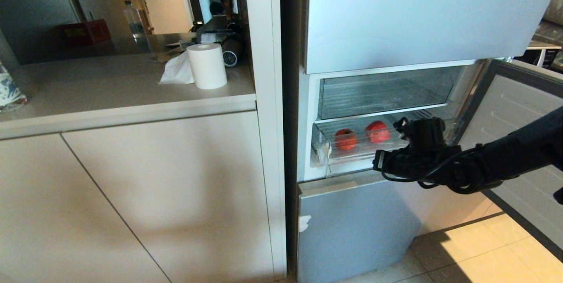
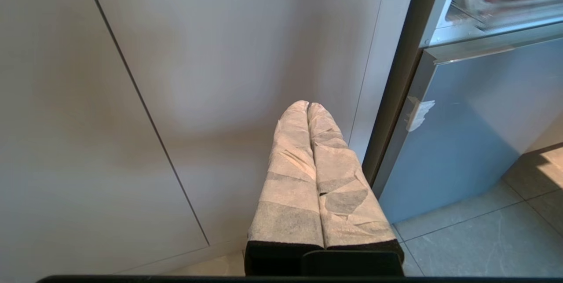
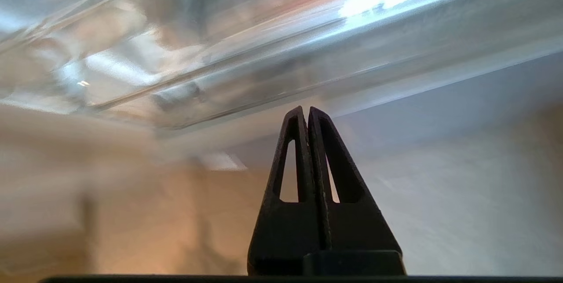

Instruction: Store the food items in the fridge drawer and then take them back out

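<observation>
The right claw [image 3: 308,113], pressed shut and empty, is pointing at the drawer's [image 1: 352,156] front edge; two red fruits [image 1: 346,139] are sitting inside, just beyond it.

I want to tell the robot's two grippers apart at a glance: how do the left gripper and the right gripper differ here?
The left gripper has fingers wrapped in whitish tape; the right gripper has bare black fingers with triangular cut-outs. The left gripper hangs before the cabinet door, away from the work; the right gripper points forward and down at the fridge drawer, just below its clear front. Both are shut and hold nothing.
</observation>
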Robot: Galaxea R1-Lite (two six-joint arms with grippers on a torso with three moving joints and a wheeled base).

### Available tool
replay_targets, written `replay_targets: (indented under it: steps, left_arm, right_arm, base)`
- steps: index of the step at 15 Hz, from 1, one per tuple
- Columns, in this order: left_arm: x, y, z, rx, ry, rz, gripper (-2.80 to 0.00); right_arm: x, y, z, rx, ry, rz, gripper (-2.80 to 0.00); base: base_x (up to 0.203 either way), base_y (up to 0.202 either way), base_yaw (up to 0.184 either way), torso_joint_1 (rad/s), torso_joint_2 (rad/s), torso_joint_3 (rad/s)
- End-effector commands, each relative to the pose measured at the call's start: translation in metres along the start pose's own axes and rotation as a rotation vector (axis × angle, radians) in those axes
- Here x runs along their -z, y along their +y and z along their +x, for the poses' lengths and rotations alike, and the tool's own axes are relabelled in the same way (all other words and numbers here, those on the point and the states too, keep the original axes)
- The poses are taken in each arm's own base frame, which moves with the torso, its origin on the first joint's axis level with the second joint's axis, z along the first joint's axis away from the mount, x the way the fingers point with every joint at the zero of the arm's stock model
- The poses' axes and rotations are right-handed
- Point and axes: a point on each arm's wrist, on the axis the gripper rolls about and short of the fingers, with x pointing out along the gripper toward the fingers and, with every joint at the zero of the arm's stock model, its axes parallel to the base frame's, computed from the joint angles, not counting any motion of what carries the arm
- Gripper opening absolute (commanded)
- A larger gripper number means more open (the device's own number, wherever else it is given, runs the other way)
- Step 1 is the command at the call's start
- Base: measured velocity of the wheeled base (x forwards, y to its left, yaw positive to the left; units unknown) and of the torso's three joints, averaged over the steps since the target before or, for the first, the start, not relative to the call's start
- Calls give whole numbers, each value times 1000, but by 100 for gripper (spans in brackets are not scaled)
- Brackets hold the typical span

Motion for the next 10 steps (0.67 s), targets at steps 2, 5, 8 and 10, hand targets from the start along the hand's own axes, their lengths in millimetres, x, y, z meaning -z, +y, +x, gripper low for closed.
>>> replay_targets:
  steps: [2, 5, 8, 10]
  left_arm:
    - [0, 0, 0, 0, 1, 0, -280]
    - [0, 0, 0, 0, 1, 0, -280]
    - [0, 0, 0, 0, 0, 0, -280]
    - [0, 0, 0, 0, 1, 0, -280]
  right_arm:
    - [13, -2, -17, 4, 30, 15, -280]
    - [10, 1, -72, -11, -1, 5, -280]
    - [11, 2, -148, -46, -83, -18, -280]
    - [25, -2, -206, -69, -154, -58, -280]
  base:
    - [0, 0, 0, 0, 0, 0]
    - [0, 0, 0, 0, 0, 0]
    - [0, 0, 0, 0, 0, 0]
    - [0, 0, 0, 0, 0, 0]
